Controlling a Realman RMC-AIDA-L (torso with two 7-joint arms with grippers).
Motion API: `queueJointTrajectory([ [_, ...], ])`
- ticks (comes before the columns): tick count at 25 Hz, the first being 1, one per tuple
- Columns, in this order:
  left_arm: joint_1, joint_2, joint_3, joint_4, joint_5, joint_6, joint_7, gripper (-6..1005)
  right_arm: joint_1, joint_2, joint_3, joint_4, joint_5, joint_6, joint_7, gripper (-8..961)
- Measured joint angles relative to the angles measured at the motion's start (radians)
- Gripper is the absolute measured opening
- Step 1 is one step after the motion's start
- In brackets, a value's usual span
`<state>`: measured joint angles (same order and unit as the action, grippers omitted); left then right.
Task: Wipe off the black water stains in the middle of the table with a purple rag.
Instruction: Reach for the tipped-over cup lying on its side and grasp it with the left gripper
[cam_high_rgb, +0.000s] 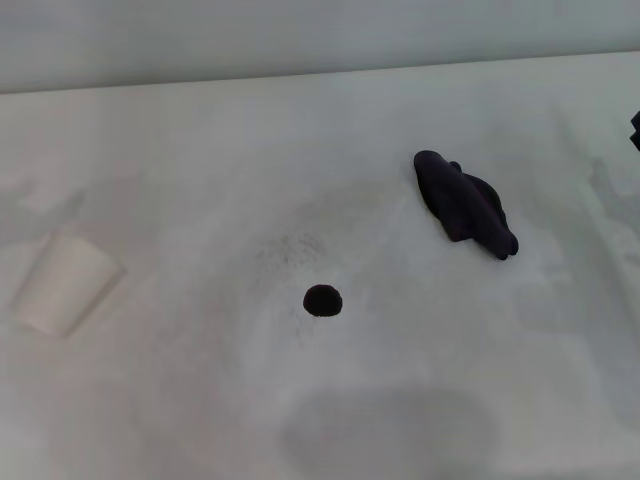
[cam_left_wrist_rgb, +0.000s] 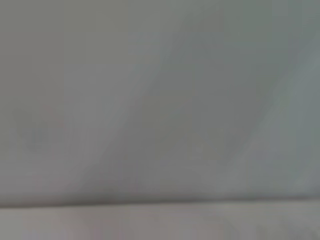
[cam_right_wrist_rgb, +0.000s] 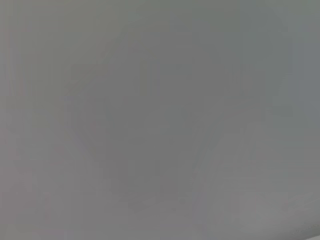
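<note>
The black water stain (cam_high_rgb: 322, 300) is a small round spot near the middle of the white table (cam_high_rgb: 200, 180). The purple rag (cam_high_rgb: 465, 205) lies crumpled, very dark, to the right of the spot and farther back, well apart from it. Nothing touches the rag or the stain. Neither gripper shows in the head view. A small dark sliver (cam_high_rgb: 636, 130) at the right edge may belong to my right arm. Both wrist views hold only a blank grey surface.
A white paper cup (cam_high_rgb: 65, 285) lies on its side at the left of the table. A faint grey speckled smudge (cam_high_rgb: 290, 248) sits just behind the stain. A soft shadow (cam_high_rgb: 390, 430) falls on the near edge.
</note>
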<state>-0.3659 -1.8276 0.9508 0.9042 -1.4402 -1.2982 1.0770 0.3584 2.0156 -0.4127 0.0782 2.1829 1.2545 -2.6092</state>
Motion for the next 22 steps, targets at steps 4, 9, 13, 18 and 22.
queueJointTrajectory([
  [4,-0.021,-0.002,-0.038,0.165,0.215,-0.122,-0.187,857,0.002,0.0,0.0,0.0,0.0,0.0,0.0,825],
  [9,-0.086,-0.012,-0.047,0.289,0.408,-0.257,-0.344,858,0.003,0.0,0.001,-0.001,0.0,0.001,0.0,825],
  [13,-0.15,-0.044,-0.044,0.302,0.544,-0.286,-0.385,856,0.007,0.0,0.007,-0.003,0.0,0.002,0.0,825],
  [18,-0.198,-0.097,-0.044,0.305,0.71,-0.286,-0.393,854,0.014,0.0,0.008,-0.005,0.0,0.001,0.0,824],
  [22,-0.227,-0.133,-0.038,0.307,0.828,-0.287,-0.403,853,0.014,0.0,0.008,-0.011,0.0,-0.002,0.0,824],
])
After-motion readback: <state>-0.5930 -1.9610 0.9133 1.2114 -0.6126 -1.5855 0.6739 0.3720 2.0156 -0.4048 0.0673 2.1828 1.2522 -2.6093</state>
